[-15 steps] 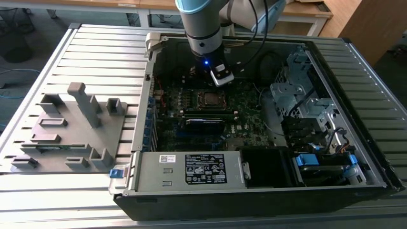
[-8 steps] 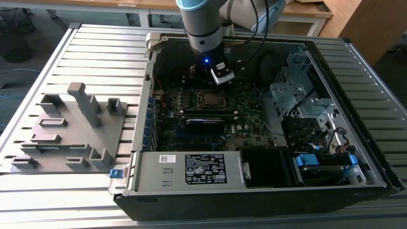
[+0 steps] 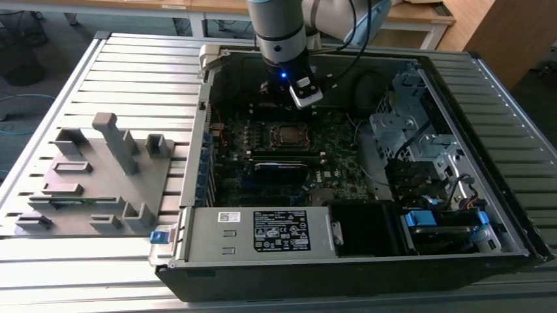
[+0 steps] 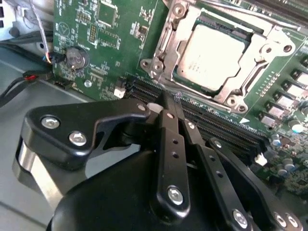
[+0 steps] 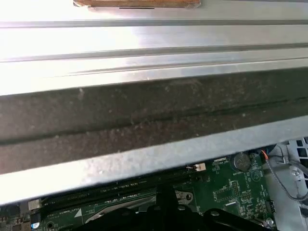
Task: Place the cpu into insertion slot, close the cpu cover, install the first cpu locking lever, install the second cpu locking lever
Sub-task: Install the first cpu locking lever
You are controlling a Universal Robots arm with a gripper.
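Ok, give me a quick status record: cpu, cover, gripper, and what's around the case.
cpu: seated in the insertion slot, metal top up
cpu cover: down, framing the cpu
gripper: shut, tip beside the cover's corner, above the long black memory slots
unclear: whether either locking lever is latched
computer case: open, on a slatted metal table
grey fixture: on the table, at the exterior view's left of the case

Wooden desks (image 3: 409, 16) stand behind a slatted table (image 3: 130, 72).
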